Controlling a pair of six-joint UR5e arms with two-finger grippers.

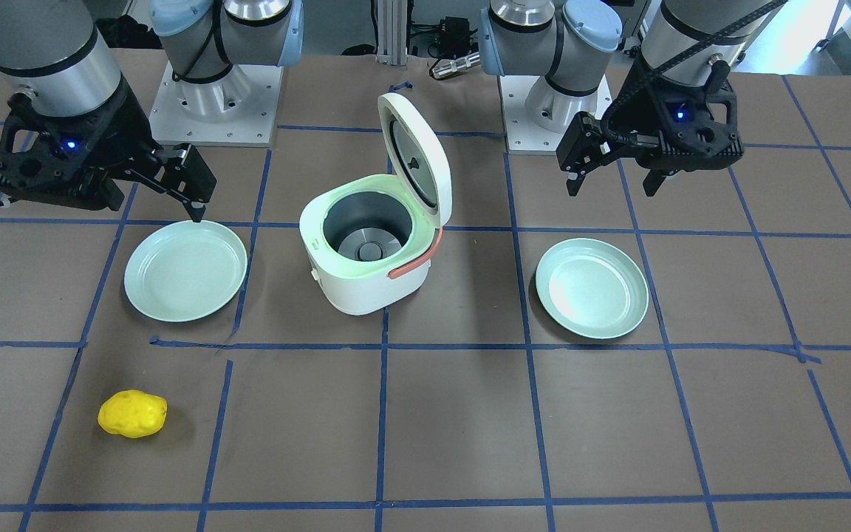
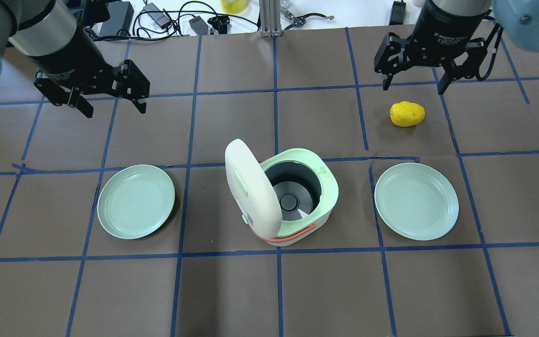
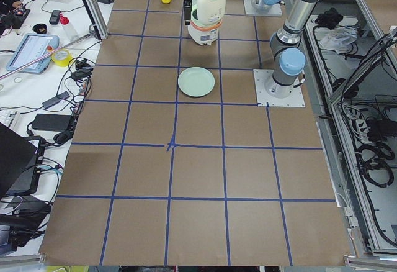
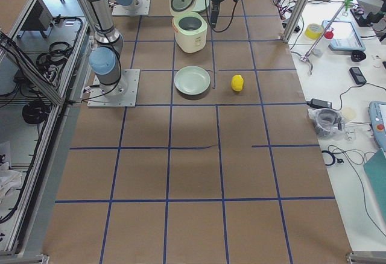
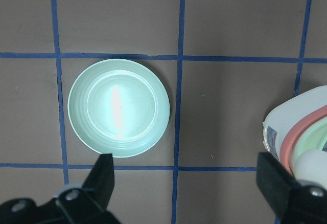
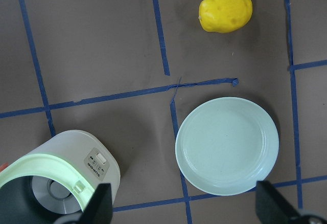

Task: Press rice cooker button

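The white and pale green rice cooker [image 2: 297,201] stands at the table's middle with its lid [image 2: 251,187] swung open and upright and its pot empty. It also shows in the front view [image 1: 366,258]. Its front panel with a small white button [image 6: 100,158] shows in the right wrist view. My left gripper [image 2: 115,110] is open and empty, high above the table, far-left of the cooker. My right gripper [image 2: 412,88] is open and empty, far-right of the cooker. Neither touches the cooker.
A pale green plate [image 2: 136,201] lies left of the cooker and another plate [image 2: 416,201] lies right of it. A yellow potato [image 2: 407,114] lies beyond the right plate. Cables and tools lie past the table's far edge.
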